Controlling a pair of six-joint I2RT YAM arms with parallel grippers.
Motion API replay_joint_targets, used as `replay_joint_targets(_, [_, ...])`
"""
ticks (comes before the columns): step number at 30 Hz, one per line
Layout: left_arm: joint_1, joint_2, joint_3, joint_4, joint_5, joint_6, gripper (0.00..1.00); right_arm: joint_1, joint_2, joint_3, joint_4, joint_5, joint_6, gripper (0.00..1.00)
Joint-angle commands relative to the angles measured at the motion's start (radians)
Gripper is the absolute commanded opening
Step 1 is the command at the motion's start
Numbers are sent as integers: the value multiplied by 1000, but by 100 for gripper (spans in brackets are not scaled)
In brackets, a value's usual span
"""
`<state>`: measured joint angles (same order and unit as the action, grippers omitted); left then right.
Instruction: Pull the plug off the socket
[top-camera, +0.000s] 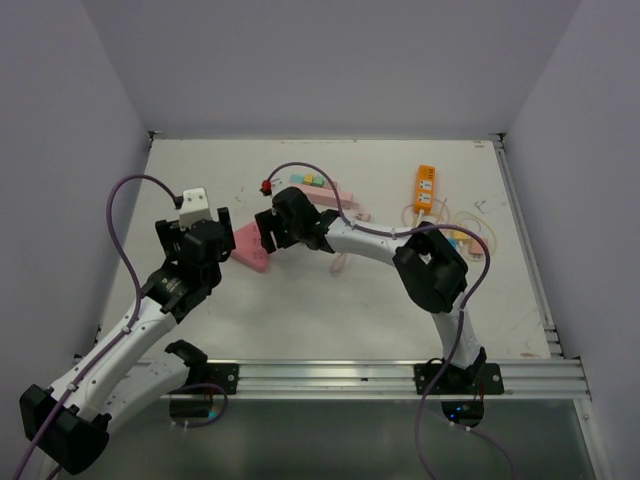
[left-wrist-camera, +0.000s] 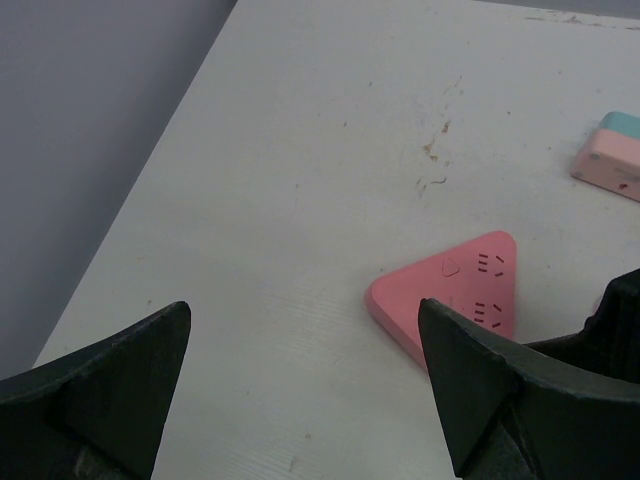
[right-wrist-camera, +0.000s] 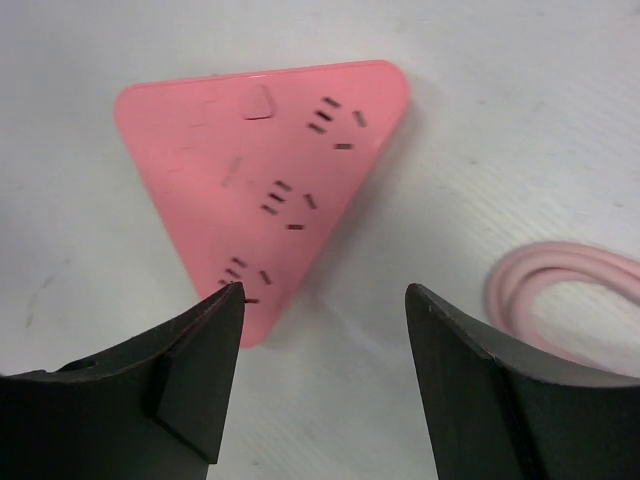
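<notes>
The pink triangular plastic socket block (right-wrist-camera: 260, 190) lies flat on the white table (left-wrist-camera: 300, 150), at nine o'clock of the right gripper (right-wrist-camera: 322, 292), whose jaws stand apart and empty; the left gripper (left-wrist-camera: 305, 305) gapes empty too; no plug shows in the slots, so the pull looks done.

We see a white left arm (top-camera: 125, 335) and a white right arm (top-camera: 362, 240), both black-jointed, with purple cables (top-camera: 114, 215) alongside and dark wedge-shaped fingers (right-wrist-camera: 470, 380).

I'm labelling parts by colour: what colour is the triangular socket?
The triangular socket is pink, seen best in the right wrist view.
</notes>
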<state>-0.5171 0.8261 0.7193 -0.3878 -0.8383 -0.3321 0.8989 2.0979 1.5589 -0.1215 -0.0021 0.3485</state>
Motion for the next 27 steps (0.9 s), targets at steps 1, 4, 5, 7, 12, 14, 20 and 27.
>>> replay_joint_targets(1, [9, -10, -1, 15, -21, -24, 100, -58, -65, -10, -82, 158, -48, 69])
replay_joint_targets(4, [11, -10, -1, 17, -16, -21, 100, -115, -46, -10, -109, 166, -14, 69])
replay_joint_targets(5, [11, -8, -1, 18, -15, -22, 100, -139, -35, -11, -107, 163, -10, 69])
replay_joint_targets(7, [11, -7, 0, 20, -10, -22, 100, -153, -19, -8, -110, 168, -13, 68])
replay_joint_targets(12, [11, 1, 0, 21, -7, -21, 100, -169, 40, 3, -125, 197, -51, 66])
replay_joint_targets(14, [11, 2, -3, 20, -7, -21, 100, -170, 48, -5, -138, 195, -54, 63])
replay_joint_targets(20, [11, 4, -3, 20, -7, -21, 100, -166, -48, -190, -106, 146, -20, 40])
replay_joint_targets(27, [12, 13, 0, 21, 2, -18, 100, -141, -255, -478, -101, 119, 38, 34])
